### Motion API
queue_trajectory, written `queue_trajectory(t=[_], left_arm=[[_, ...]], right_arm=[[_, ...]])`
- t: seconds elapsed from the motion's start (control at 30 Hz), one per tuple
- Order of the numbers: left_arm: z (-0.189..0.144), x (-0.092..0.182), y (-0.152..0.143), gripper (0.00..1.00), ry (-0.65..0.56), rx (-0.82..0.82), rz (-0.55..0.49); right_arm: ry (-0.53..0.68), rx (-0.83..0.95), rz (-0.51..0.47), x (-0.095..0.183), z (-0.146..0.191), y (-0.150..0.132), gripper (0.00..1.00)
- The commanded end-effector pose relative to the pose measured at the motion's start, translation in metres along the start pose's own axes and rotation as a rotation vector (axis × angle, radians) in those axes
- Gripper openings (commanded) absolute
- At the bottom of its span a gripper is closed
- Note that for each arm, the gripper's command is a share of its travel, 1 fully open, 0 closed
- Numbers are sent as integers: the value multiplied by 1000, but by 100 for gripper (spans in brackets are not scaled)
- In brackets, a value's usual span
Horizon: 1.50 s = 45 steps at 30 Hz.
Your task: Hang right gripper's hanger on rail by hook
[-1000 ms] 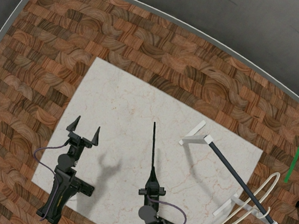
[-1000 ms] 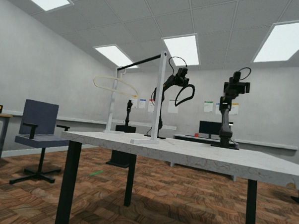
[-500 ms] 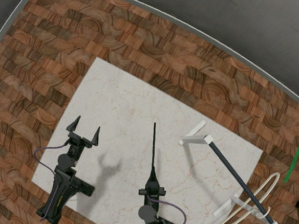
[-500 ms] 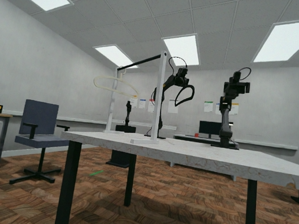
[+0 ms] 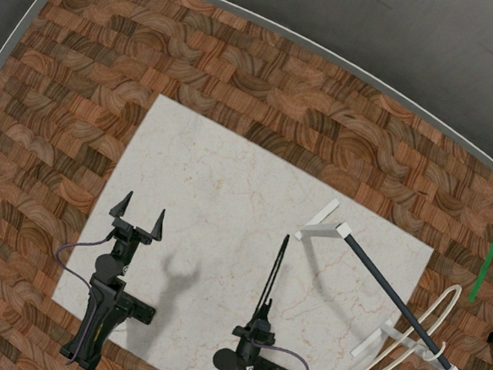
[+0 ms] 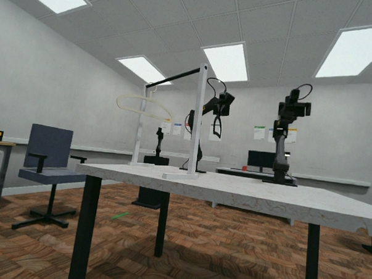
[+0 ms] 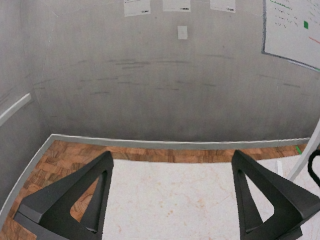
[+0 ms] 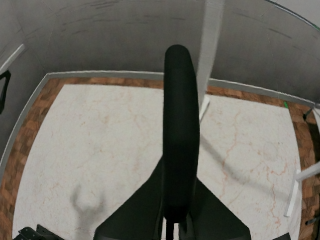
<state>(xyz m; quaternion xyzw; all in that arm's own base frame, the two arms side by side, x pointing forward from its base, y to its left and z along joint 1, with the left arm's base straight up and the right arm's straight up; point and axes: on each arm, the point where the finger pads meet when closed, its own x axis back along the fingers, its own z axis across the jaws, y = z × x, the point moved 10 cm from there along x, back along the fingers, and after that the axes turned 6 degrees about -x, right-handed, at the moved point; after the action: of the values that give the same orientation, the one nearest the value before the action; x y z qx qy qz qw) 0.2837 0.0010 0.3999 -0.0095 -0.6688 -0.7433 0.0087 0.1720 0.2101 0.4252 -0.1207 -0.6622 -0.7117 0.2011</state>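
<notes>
My right gripper (image 5: 268, 306) (image 8: 172, 159) is shut on a black hanger (image 5: 284, 247) (image 8: 181, 125) (image 6: 220, 125). In the top view the hanger is nearly edge-on, its far end short of the rack's nearer foot. It is off the rail (image 5: 382, 280) (image 6: 176, 76); its hook cannot be made out. A cream hanger (image 5: 458, 286) (image 6: 117, 101) hangs by its hook near the rail's far end. The white rack (image 5: 322, 230) (image 6: 197, 126) stands upright. My left gripper (image 5: 147, 201) (image 7: 173, 158) is open and empty, well away from the rack.
The rack's nearer foot (image 5: 329, 208) and farther foot (image 5: 365, 343) rest on the marble table (image 5: 221, 176). The dark rail runs between the two posts, and its far end with the cream hanger reaches past the table edge in the top view.
</notes>
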Motion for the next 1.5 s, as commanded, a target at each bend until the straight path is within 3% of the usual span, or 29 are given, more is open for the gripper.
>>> queue_trajectory(t=[0.0,0.1,0.23,1.37,1.47], left_arm=[[1,2,7,100,2,1,-26],[1,2,7,100,2,1,-26],[1,2,7,100,2,1,-26],[1,2,7,100,2,1,-26],[1,2,7,100,2,1,-26]], right_arm=[[-237,-144,-112,27,-40,6,2],[-355,-145,-153,23,-57,5,2],[-424,-116,-162,15,-61,-1,2],[-405,-129,-165,31,-53,31,2],[-383,-127,-177,43,-61,37,2]])
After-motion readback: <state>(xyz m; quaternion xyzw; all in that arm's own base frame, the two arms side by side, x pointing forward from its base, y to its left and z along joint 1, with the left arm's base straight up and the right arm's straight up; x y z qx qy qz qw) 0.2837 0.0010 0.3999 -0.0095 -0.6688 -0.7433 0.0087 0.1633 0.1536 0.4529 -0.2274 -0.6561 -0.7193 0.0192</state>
